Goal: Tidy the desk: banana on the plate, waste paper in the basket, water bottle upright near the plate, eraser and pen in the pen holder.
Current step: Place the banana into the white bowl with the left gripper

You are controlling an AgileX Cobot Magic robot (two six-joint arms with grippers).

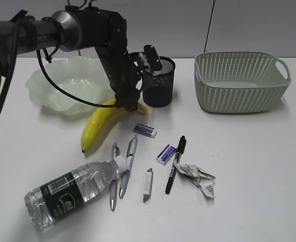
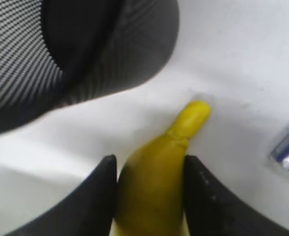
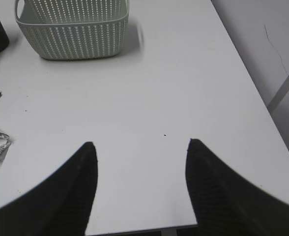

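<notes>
Left gripper is down at the stem end of the banana, fingers pressed on both sides of it, so it's clamped on the banana. Banana lies on the desk left of center in the exterior view, stem end toward the pen holder, other end pointing lower left.

Right gripper: jaws apart, nothing between them, hovering over bare desk at the lower right; only the right wrist view shows it.

Plate upper left, nothing in it. Basket upper right. Pen holder at upper center, just right of the left arm, nothing in it.

Bottle lies on its side at lower left, cap toward the pens. Two erasers: one just right of the banana, one touching the black marker. Paper wad lies just right of the marker, lower center.
</notes>
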